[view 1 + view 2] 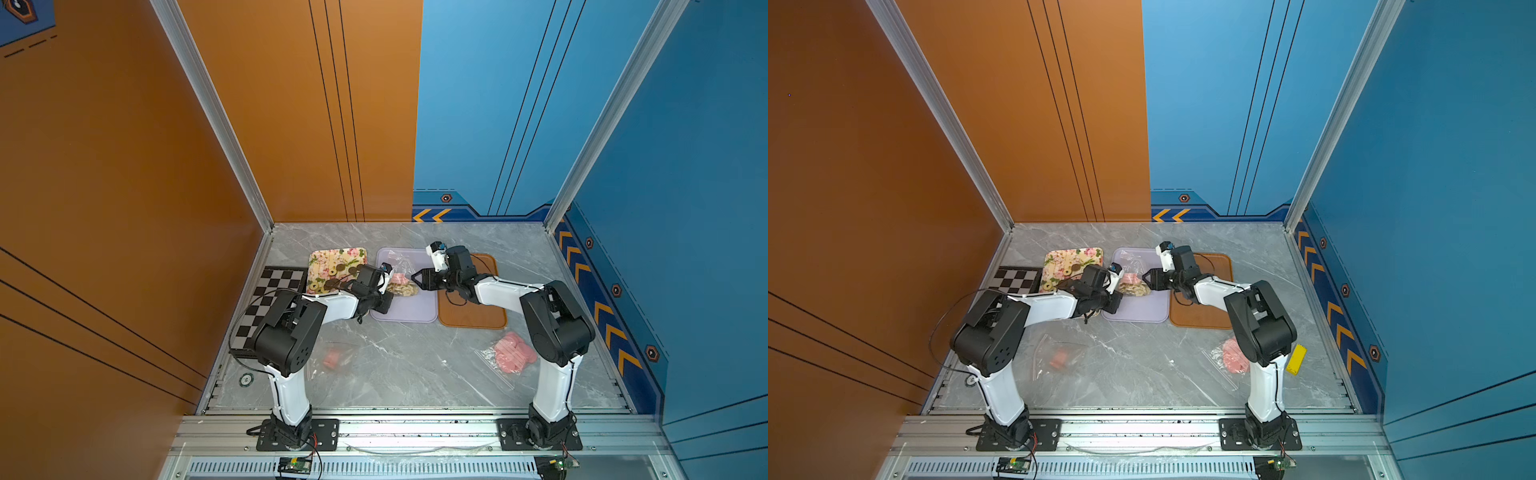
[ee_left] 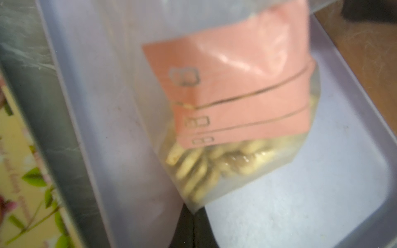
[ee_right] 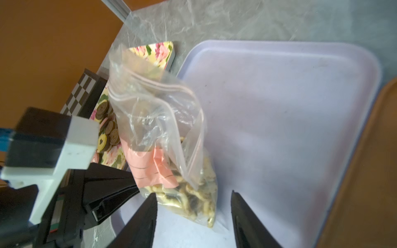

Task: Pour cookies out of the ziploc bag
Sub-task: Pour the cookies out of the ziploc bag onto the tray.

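Standing on its base on the lavender tray [image 3: 279, 107], the clear ziploc bag [image 3: 163, 120] has its pink-lined zip edges parted and pointing up. The cream and dark cookies [image 3: 193, 201] are heaped in its bottom beneath a few pink paper slips [image 3: 146, 169]. The left pincer [image 1: 386, 300] is closed narrow and appears to pinch a lower corner of the bag, the plastic running down to its dark tip in the left wrist view. The right pincer [image 1: 414, 277] faces it from the other side with its jaws apart. Its black fingers [image 3: 148, 214] flank the cookie-filled bottom of the bag without clamping it. Just beside the lavender tray, on the left arm's side, lies a floral tray [image 1: 332, 257] carrying brown, yellow and pink round cookies [image 3: 107, 131]. A checkerboard [image 1: 274, 291] lies beyond that. On the other side a brown tray [image 1: 473, 311] touches the lavender one. Nearer the arm bases, on the grey marble counter [image 1: 407, 365], lie two more clear bags. One is full of pink discs [image 1: 513, 353] near the right arm, and one slack bag [image 1: 332, 357] has something pink inside near the left arm. A yellow block [image 1: 1296, 360] shows behind the right arm in a top view.
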Robot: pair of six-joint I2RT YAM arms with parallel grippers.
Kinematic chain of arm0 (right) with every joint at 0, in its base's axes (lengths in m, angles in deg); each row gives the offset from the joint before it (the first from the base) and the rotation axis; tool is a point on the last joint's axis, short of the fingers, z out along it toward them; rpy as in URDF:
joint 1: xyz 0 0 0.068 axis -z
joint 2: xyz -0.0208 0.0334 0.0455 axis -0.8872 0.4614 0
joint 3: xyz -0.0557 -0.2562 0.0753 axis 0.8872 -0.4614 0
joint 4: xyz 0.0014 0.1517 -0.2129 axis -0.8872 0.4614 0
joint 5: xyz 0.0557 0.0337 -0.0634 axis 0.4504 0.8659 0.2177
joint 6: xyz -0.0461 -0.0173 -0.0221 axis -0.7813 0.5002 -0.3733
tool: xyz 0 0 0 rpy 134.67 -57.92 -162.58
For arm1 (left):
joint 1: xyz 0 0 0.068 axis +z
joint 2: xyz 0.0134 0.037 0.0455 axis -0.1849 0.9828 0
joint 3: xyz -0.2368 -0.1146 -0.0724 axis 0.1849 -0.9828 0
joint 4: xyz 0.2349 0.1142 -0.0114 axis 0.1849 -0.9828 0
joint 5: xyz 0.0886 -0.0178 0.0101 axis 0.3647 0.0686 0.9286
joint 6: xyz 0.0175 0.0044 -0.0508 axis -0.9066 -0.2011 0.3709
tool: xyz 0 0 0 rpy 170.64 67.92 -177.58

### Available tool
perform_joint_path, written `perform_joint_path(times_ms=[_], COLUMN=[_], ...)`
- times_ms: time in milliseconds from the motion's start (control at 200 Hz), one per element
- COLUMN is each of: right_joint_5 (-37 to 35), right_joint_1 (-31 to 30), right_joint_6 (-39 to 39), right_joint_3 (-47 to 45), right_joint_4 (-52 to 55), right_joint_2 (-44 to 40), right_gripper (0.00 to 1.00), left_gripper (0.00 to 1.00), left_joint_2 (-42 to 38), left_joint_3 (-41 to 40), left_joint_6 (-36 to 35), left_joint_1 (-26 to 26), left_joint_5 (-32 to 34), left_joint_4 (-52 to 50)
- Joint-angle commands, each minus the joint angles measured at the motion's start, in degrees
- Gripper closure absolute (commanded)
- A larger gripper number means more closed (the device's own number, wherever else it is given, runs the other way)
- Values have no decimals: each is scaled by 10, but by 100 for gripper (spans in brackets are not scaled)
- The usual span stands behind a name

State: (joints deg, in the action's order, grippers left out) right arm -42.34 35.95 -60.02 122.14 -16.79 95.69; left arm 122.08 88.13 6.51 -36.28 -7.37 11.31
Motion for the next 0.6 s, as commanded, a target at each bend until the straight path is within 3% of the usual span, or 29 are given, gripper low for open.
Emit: perform_joint_path(times_ms=[0,235,350,596], right_joint_5=[-19,-18,7,27], right_joint_1=[-6,-7,-12,-21], right_joint_6=[-41,-42,-45,-60], right_joint_3=[13,4,20,47], right_joint_4=[62,56,69,105], right_joint_2=[15,23,41,62], right_gripper=[44,47,61,61], left_gripper=[100,100,100,100], left_joint_2=[-5,1,3,8], left_joint_3=[-8,-7,-6,-2], left_joint_6=[21,31,31,32], left_joint_1=[11,20,21,22], left_joint_5=[27,40,38,38], left_joint_4=[1,1,1,1])
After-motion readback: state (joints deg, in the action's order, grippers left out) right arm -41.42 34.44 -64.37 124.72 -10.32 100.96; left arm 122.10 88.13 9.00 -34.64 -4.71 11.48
